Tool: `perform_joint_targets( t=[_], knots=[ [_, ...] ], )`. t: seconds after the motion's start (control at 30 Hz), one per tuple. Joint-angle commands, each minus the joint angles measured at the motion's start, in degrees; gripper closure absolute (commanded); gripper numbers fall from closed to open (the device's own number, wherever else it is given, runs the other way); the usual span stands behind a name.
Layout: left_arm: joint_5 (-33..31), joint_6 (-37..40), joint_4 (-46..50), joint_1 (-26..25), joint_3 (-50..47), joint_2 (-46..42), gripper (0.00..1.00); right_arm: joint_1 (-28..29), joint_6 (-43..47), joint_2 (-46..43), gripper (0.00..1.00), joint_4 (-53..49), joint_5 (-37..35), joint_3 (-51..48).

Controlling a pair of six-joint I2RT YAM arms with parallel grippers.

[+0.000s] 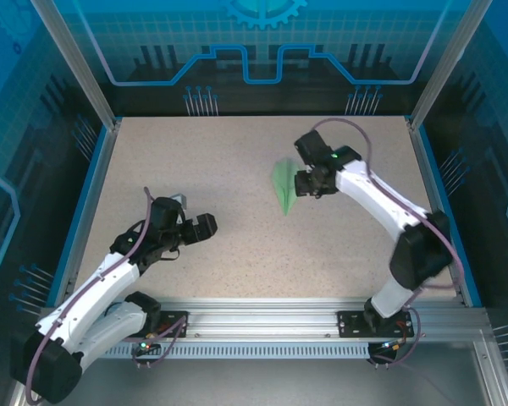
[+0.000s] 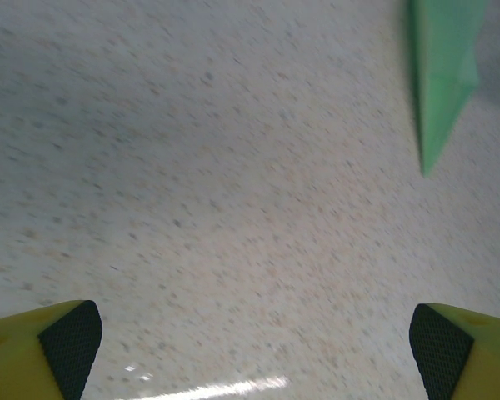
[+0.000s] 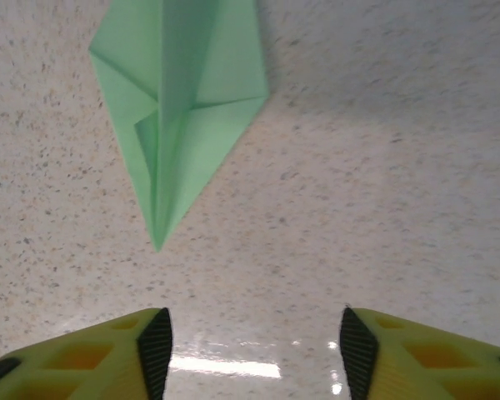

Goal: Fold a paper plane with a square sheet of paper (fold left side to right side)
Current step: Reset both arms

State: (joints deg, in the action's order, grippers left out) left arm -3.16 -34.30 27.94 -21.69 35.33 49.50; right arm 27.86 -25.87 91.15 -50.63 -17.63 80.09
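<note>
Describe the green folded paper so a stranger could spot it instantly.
On the speckled beige table, look right of centre, just beside the right gripper. There lies the paper plane, a slim pale green dart, the one coloured thing on the surface.

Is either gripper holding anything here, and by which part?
Nothing is held. The paper plane lies free on the table ahead of the open right gripper; the left gripper is open and empty too.
</note>
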Motion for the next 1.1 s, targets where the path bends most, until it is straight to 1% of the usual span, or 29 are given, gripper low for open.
perform_joint_targets(
  t=[0.0, 0.07, 0.13, 0.23, 0.3, 0.33, 0.4, 0.5, 0.6, 0.67, 0.73, 0.77, 0.87, 0.93, 1.07],
  knots=[
    [-13.3, 2.6, -2.2, 1.3, 2.0, -0.1, 0.01, -2.6, 3.0, -9.0, 0.35, 9.7, -5.0, -9.3],
    [-20.8, 4.2, -4.1, 1.5, 1.3, 0.0, 0.01, -4.4, 3.5, -14.3, 0.27, 14.5, -5.8, -16.0],
    [-27.0, 6.9, -9.0, 1.6, -0.8, -0.2, 0.01, -6.5, 4.4, -19.4, 0.18, 19.6, -5.8, -22.9],
    [-30.5, 14.4, -20.6, 1.6, -5.8, -0.7, 0.01, -9.5, 6.7, -25.8, 0.01, 29.3, -5.1, -33.3],
    [-32.4, 18.8, -26.6, 1.7, -8.7, -0.5, 0.01, -11.2, 9.5, -29.4, 0.0, 36.7, -5.3, -40.4],
    [-32.1, 22.2, -29.3, 1.7, -9.8, -0.1, 0.01, -11.8, 11.4, -31.1, 0.0, 40.7, -5.9, -44.1],
    [-32.0, 25.3, -32.9, 2.0, -11.3, 1.0, 0.01, -13.5, 13.8, -33.8, 0.0, 47.8, -5.9, -49.8],
    [-28.8, 28.7, -36.6, 3.4, -11.4, 3.9, 0.01, -16.0, 16.5, -36.9, 0.0, 51.9, -3.8, -53.0],
    [-27.4, 32.1, -42.6, 4.5, -12.8, 7.6, 0.01, -16.8, 20.2, -37.1, 0.0, 59.8, -4.2, -57.7],
    [-25.3, 33.4, -47.0, 6.0, -14.3, 10.5, 0.01, -18.3, 20.8, -35.6, 0.0, 64.7, -3.0, -60.8],
    [-21.8, 34.0, -51.4, 8.0, -15.5, 13.7, 0.01, -19.7, 21.8, -33.7, 0.0, 71.9, -0.7, -63.4],
    [-20.1, 34.2, -52.9, 8.9, -15.9, 15.1, 0.01, -19.8, 22.3, -33.4, 0.0, 72.1, 0.1, -63.2],
    [-16.3, 35.9, -57.9, 10.3, -16.2, 18.7, 0.01, -20.1, 24.7, -31.3, 0.0, 80.6, 2.4, -65.3],
    [-13.8, 36.8, -62.2, 11.1, -17.0, 19.8, 0.01, -20.7, 25.9, -29.0, 0.0, 84.0, 4.6, -65.2],
    [-9.0, 36.9, -67.0, 13.3, -17.2, 22.3, 0.01, -21.3, 28.2, -24.7, 0.0, 89.0, 8.4, -64.6]
  ],
)
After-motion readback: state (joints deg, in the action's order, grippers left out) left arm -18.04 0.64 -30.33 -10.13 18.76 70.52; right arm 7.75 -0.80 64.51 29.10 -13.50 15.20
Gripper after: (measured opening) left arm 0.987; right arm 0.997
